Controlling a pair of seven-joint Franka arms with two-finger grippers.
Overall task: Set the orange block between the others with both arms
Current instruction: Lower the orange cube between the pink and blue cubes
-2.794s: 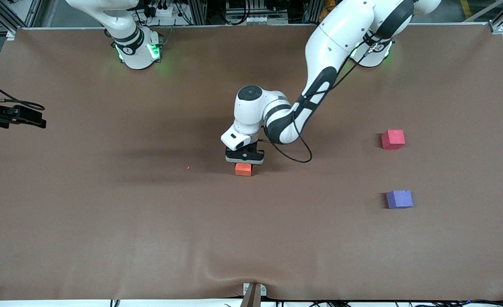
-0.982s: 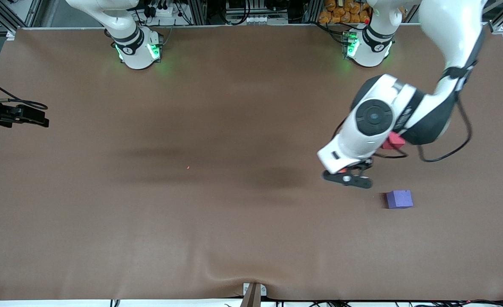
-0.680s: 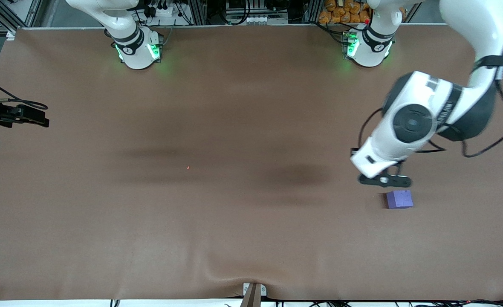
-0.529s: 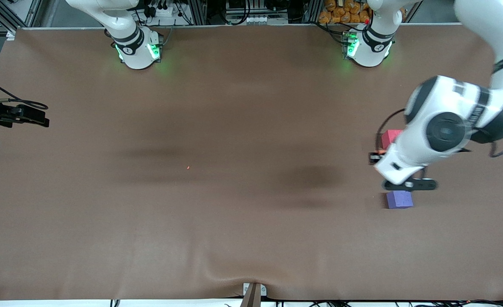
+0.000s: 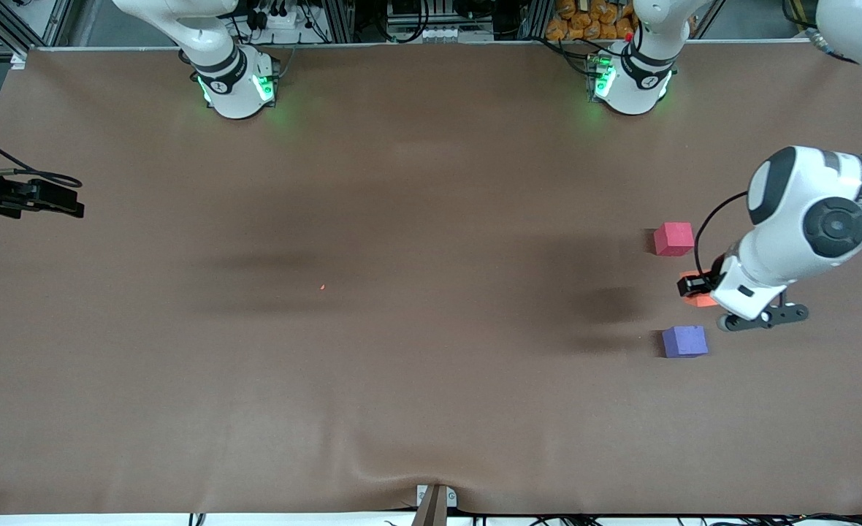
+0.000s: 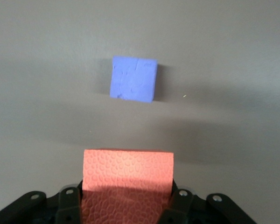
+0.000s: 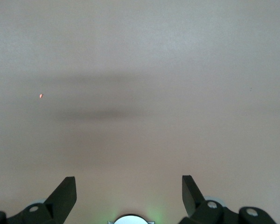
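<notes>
At the right arm's end of the table we see the right gripper (image 7: 127, 191) waiting in the air over the cloth, its jaws spread wide on nothing. A tiny orange speck (image 5: 322, 287) lies on the brown table (image 5: 372, 219) mid-way along. Toward the left arm's end, the left gripper (image 5: 701, 286) is clenched on the orange block (image 6: 127, 175), held in the air over the gap between the pinkish-red cube (image 5: 673, 239) and the purple-blue cube (image 5: 684, 341)
</notes>
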